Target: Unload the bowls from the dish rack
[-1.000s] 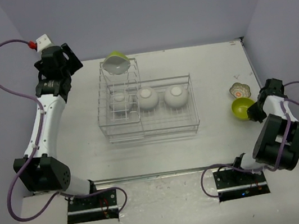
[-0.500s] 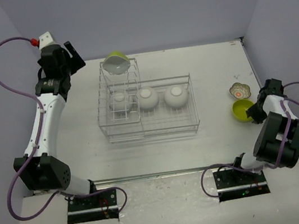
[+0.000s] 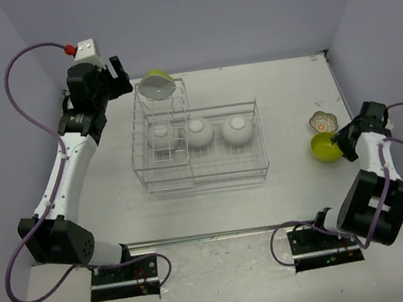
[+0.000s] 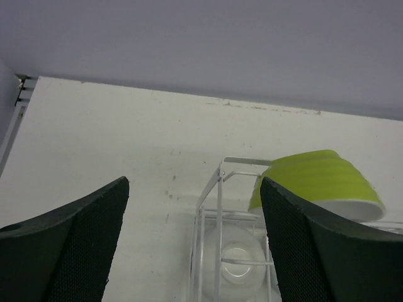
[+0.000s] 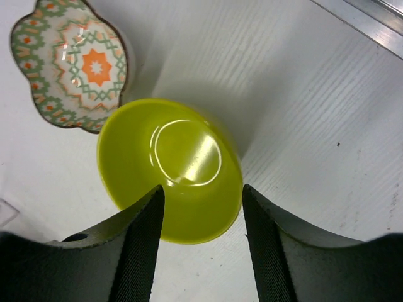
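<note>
The white wire dish rack [image 3: 189, 170] stands mid-table. A lime-yellow bowl [image 3: 156, 86] lies tilted on top of its taller slotted end, and three white bowls [image 3: 198, 132] sit upside down in it. My left gripper [image 3: 117, 71] is open and empty, just left of that lime bowl [image 4: 318, 182]; the rack's top wire [image 4: 220, 189] and a white bowl [image 4: 236, 270] show between its jaws. At the right a second lime-yellow bowl [image 3: 325, 147] stands upright on the table beside the patterned bowl [image 3: 321, 122]. My right gripper [image 5: 201, 189] is open above that lime bowl [image 5: 170, 157], not gripping it.
The patterned bowl [image 5: 69, 63] touches the lime bowl's far side. A metal rail [image 5: 371, 19] runs along the table's right edge, close to both bowls. The back wall rises just behind the rack's tall end.
My left arm has swung right, bringing its gripper up beside the lime bowl on the rack. My right wrist has shifted slightly back over the right lime bowl, which has stayed put.
</note>
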Controlling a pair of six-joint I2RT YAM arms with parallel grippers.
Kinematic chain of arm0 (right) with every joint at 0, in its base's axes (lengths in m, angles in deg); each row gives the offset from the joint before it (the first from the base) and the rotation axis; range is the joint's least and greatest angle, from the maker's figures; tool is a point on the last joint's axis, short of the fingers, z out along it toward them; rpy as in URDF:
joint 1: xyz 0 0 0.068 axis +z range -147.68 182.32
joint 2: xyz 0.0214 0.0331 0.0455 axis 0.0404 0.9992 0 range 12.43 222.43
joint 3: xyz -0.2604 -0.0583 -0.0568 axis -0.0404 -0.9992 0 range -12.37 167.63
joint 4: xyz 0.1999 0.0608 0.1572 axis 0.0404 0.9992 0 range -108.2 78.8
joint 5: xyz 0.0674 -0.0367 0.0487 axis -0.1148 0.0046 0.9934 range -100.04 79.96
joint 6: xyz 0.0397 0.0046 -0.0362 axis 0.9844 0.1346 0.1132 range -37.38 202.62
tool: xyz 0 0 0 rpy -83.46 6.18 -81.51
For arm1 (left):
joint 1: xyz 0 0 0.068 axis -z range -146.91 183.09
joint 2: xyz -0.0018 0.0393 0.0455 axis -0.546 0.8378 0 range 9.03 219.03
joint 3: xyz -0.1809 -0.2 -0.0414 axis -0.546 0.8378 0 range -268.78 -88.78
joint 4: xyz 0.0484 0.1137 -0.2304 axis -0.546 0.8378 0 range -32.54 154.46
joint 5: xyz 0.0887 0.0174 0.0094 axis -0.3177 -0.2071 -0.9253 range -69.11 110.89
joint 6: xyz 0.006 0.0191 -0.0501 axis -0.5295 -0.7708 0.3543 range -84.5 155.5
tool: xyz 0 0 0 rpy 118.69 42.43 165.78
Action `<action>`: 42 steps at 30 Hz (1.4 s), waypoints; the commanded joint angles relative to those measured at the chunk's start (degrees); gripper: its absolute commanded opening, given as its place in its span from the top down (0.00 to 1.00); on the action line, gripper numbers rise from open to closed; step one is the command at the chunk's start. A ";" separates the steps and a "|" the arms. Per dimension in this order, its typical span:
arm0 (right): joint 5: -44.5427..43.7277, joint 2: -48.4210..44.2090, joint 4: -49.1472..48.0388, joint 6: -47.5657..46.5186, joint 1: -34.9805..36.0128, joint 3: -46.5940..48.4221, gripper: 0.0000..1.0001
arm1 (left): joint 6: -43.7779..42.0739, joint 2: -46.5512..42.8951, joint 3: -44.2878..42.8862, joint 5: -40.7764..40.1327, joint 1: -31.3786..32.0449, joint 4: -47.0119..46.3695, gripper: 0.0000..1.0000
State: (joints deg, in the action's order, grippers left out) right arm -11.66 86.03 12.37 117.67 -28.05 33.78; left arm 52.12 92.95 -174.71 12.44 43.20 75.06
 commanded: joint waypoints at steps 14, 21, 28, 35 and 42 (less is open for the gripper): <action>2.07 -7.50 0.72 -0.51 5.67 4.65 0.30 | -6.08 -11.14 6.83 -11.15 0.44 -4.07 0.10; -0.48 -10.85 2.65 -1.91 9.62 8.24 0.25 | -1.25 -12.64 8.85 -7.91 0.17 -2.41 0.05; 0.65 -11.20 4.24 -2.88 12.70 13.35 0.25 | -0.62 -18.87 13.59 -1.76 0.09 -5.38 0.14; 1.28 -13.13 3.45 -5.34 17.70 14.23 0.24 | 1.92 -22.66 14.04 11.24 -0.79 -6.44 0.19; 4.71 -15.50 1.95 -6.65 21.93 13.79 0.24 | 18.66 -21.35 14.57 16.79 -1.14 -6.63 0.21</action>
State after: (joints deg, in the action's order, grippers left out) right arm -8.56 72.61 15.60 112.84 -7.09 45.59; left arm 60.28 70.16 -158.95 24.60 42.68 68.72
